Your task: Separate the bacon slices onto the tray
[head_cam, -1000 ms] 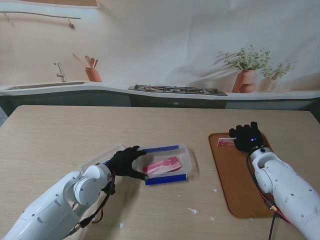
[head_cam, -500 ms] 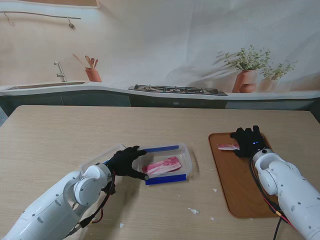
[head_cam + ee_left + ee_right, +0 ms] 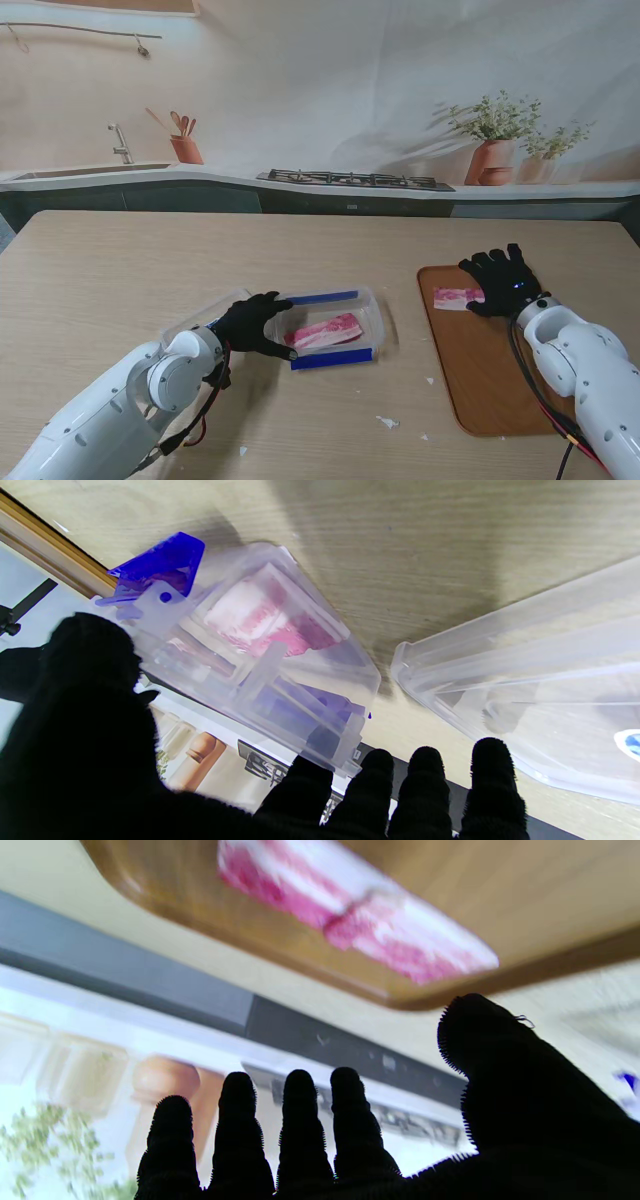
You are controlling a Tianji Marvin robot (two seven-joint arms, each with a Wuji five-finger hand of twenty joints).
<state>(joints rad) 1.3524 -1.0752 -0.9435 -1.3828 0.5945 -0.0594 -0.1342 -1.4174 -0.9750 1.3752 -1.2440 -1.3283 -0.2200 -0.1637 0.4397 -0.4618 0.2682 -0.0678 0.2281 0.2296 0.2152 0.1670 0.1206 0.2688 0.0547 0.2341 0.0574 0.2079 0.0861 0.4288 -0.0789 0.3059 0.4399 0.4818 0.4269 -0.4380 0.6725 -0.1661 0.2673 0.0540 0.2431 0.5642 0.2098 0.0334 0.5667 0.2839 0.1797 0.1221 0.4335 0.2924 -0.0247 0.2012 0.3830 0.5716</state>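
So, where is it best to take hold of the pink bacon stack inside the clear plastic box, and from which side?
I would pinch the top slice of the pink bacon stack at its right end, coming down from above. It lies flat and low in the clear plastic box, whose walls block a sideways approach. The left hand grips the box's left rim; the open right hand is free.

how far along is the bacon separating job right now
Done: one pink bacon slice lies flat on the brown wooden tray. In hand: nothing; the right robot hand is open beside that slice, and the left robot hand steadies the clear plastic container. Left: the remaining bacon stack inside it.
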